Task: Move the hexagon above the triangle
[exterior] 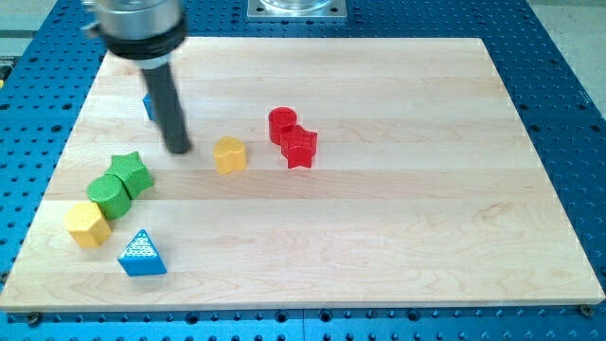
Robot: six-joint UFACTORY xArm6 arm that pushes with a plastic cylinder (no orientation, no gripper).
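Note:
The yellow hexagon (87, 224) lies near the board's left edge, toward the view's bottom. The blue triangle (142, 254) lies just below and right of it, close but apart. My tip (178, 149) stands on the board above both, up and right of the green blocks and left of the yellow heart-like block (229, 153). It touches no block. A green round block (109, 194) and a green star (132, 173) sit touching, just above the hexagon.
A red round block (282, 124) and a red star (300, 147) touch near the board's middle. A blue block (149, 106) shows partly behind the rod at the upper left. The wooden board (379, 218) lies on a blue perforated table.

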